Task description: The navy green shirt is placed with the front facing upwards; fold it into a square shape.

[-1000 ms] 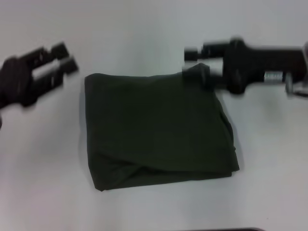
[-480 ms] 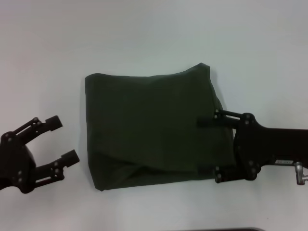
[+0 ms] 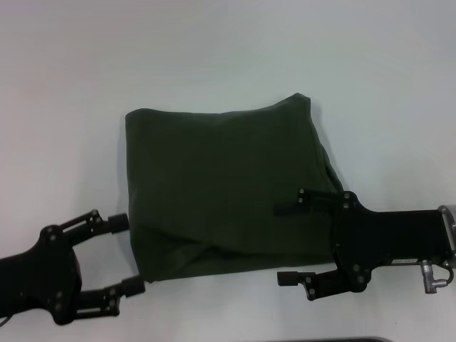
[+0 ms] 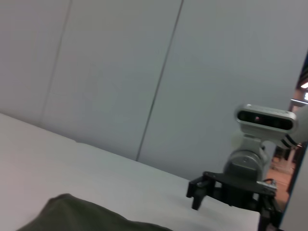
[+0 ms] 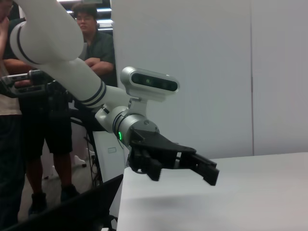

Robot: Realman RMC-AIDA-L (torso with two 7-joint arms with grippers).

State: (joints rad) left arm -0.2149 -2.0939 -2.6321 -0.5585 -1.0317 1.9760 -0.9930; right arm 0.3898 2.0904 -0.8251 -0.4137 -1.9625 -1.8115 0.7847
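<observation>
The navy green shirt [image 3: 221, 185] lies folded into a rough square in the middle of the white table [image 3: 228, 50]. No lettering or collar shows. My left gripper [image 3: 127, 254] stands open at the shirt's near left corner, with one finger by the left edge and the other just off the near edge. My right gripper [image 3: 283, 243] is open at the near right corner. Its far finger lies over the cloth and its near finger over bare table. In the left wrist view a hump of the shirt [image 4: 77, 216] shows, with the right gripper [image 4: 230, 208] beyond it. The right wrist view shows the left gripper [image 5: 211, 175] open above the table.
Bare white table surrounds the shirt on all sides. The table's near edge runs close behind both grippers. People [image 5: 89, 38] stand off the table's left side behind the left arm. Grey wall panels [image 4: 120, 72] back the right side.
Both grippers have come down from beside the shirt's far corners to its near corners. In the last half second each also moved in toward the cloth. The shirt has not moved.
</observation>
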